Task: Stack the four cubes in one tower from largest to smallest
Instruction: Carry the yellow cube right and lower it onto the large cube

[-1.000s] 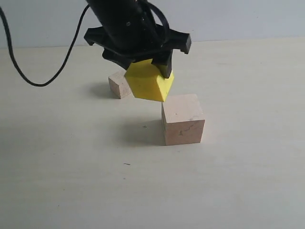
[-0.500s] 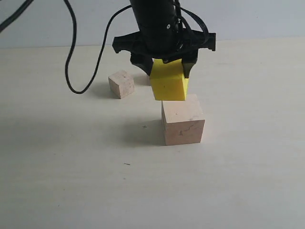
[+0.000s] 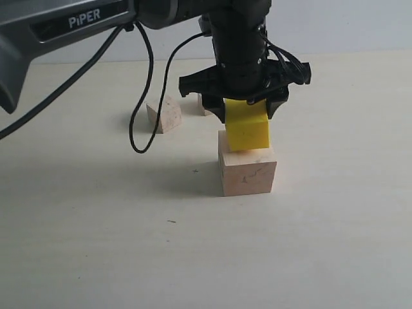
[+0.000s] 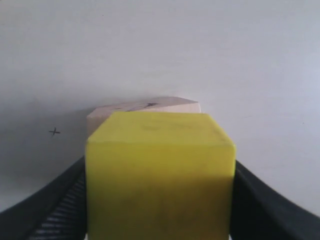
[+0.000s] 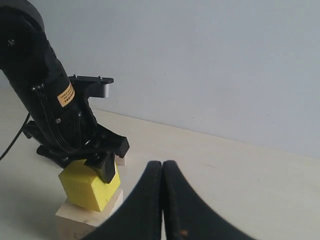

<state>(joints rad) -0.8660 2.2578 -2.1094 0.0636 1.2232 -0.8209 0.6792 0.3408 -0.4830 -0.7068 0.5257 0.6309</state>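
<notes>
My left gripper (image 3: pixel 246 111) is shut on the yellow cube (image 3: pixel 248 129), one black finger on each side of it. The cube is at the top face of the large pale cube (image 3: pixel 248 172), slightly tilted; I cannot tell whether they touch. In the left wrist view the yellow cube (image 4: pixel 160 175) fills the space between the fingers (image 4: pixel 50 212), and the pale cube (image 4: pixel 145 106) shows just beyond it. One small wooden cube (image 3: pixel 164 114) lies at the back left. Another small cube (image 3: pixel 205 110) peeks out behind the gripper. My right gripper (image 5: pixel 162 166) is shut and empty, away from the yellow cube (image 5: pixel 87 187).
A black cable (image 3: pixel 136 122) hangs in a loop from the left arm down toward the table (image 3: pixel 96 244), beside the small cube. A pale wall runs along the back edge of the table.
The left gripper has carried the yellow cube to the right and down, from beside the large pale cube to its top face. The cube has turned squarer to the camera.
</notes>
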